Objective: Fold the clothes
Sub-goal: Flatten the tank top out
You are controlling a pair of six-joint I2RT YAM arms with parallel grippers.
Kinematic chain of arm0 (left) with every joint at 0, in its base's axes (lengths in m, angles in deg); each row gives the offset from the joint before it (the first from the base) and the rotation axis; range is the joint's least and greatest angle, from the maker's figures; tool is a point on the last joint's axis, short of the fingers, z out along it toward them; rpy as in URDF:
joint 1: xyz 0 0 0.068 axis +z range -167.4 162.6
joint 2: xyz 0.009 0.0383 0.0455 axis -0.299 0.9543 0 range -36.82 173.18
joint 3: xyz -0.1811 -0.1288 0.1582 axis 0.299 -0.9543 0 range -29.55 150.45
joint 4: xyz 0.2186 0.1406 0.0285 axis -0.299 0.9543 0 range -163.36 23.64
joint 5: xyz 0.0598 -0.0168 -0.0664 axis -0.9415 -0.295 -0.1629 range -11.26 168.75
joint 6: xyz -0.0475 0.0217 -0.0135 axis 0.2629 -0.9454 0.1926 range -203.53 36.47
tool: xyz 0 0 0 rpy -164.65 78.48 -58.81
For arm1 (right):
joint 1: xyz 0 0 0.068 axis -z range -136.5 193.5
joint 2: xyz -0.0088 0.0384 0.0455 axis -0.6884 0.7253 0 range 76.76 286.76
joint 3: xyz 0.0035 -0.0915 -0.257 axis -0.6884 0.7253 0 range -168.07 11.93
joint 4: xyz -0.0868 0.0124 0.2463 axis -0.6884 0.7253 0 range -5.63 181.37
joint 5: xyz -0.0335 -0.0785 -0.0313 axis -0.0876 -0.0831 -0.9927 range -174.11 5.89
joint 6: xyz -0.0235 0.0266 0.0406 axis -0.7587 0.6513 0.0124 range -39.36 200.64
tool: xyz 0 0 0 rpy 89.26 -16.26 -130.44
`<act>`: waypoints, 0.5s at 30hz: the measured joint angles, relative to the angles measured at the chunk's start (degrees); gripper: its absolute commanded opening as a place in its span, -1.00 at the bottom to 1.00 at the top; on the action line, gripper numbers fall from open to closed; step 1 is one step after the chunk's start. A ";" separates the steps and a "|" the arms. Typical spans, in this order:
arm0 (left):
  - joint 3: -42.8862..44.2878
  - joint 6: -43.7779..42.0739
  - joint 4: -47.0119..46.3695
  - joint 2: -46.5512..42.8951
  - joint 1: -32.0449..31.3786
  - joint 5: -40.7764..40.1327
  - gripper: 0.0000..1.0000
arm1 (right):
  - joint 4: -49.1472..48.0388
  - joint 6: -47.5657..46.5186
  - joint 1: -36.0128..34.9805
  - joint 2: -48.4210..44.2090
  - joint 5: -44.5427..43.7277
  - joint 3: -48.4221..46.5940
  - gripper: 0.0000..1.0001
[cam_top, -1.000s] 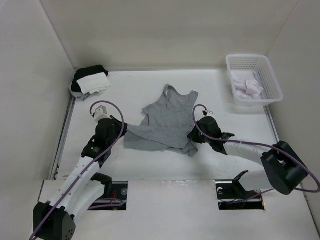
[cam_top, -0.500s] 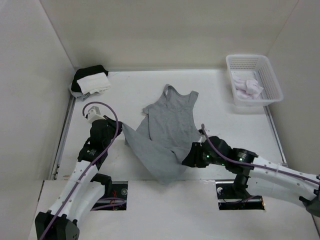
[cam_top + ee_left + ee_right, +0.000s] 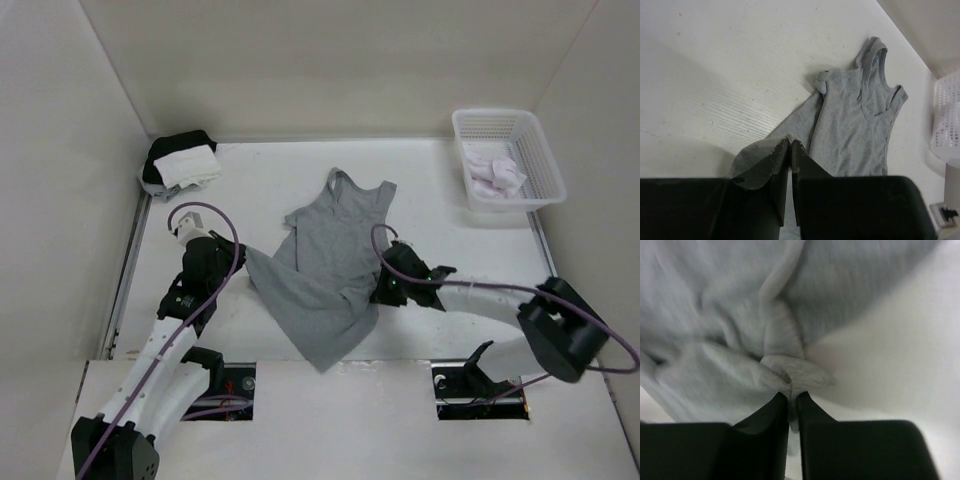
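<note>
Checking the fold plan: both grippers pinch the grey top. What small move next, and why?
Probably draw the left gripper and right gripper slightly apart, low over the table. Each is shut on an edge of the top, whose lower half lies skewed and bunched between them; spreading should flatten it before folding.

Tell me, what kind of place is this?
Probably a robot test booth: plain white walls box in a table, a left arm and right arm sit at its edge, and a tank top lies there for practice.
</note>
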 measured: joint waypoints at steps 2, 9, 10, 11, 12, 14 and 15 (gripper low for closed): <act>-0.11 0.02 -0.28 0.35 -0.17 0.02 -0.91 | -2.99 -1.33 3.41 6.38 0.37 -4.63 -0.91; -2.91 1.66 -2.34 1.92 -4.74 -0.11 -0.91 | -8.00 -8.83 16.41 29.44 -2.82 -34.27 0.05; -3.61 2.23 -2.45 2.01 -6.21 -0.17 -0.91 | -9.05 -9.88 17.55 29.42 -3.56 -35.65 0.09; -4.42 2.78 -2.69 2.01 -7.87 -0.35 -0.91 | -9.57 -10.69 18.23 28.22 -4.28 -35.60 0.12; -5.18 3.30 -2.73 1.99 -9.40 -0.68 -0.91 | -10.01 -11.45 18.60 25.97 -5.22 -34.29 0.13; -6.58 4.04 -2.91 2.01 -11.87 -1.18 -0.91 | -10.78 -12.28 17.77 18.51 -6.91 -27.82 0.13; -7.13 4.22 -2.89 2.01 -12.59 -1.36 -0.91 | -10.80 -12.31 16.63 14.12 -7.74 -23.74 0.07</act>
